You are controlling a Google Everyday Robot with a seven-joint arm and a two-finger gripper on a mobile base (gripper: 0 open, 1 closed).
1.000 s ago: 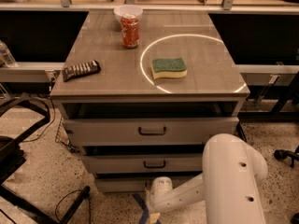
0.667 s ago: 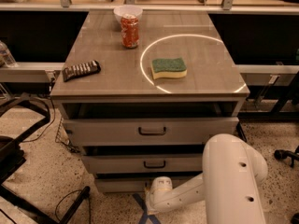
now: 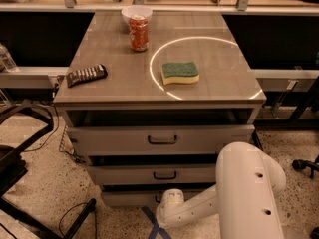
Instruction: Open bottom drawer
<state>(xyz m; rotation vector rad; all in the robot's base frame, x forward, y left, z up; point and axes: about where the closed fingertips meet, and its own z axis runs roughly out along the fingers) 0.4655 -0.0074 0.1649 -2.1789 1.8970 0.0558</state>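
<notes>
Camera view, your inventory:

- Cabinet, grey-beige, with a flat matt top (image 3: 114, 91); a thin bright ring of light (image 3: 152, 68) is drawn across it.
- On top you have a red cylindrical can (image 3: 139, 33) just in front of a round white bowl (image 3: 136, 13), a wavy-edged sponge (image 3: 180, 72) (green scouring face over a yellow body) inside the ring, and a dark ribbed oblong item (image 3: 86, 75) near the left edge.
- Three drawer fronts, each with a dark bar handle: top drawer (image 3: 162, 139), middle drawer (image 3: 124, 175), and the bottom drawer (image 3: 124, 198), lowest, just above the speckled floor (image 3: 45, 193).
- Your arm (image 3: 249, 193), smooth white rounded shells, reaches in low from the right.
- The gripper (image 3: 160, 199) sits at the bottom drawer's front, about mid-width; you cannot tell whether it is open or closed, or whether it holds anything.
- Blue tape cross (image 3: 154, 225) on the floor below it
</notes>
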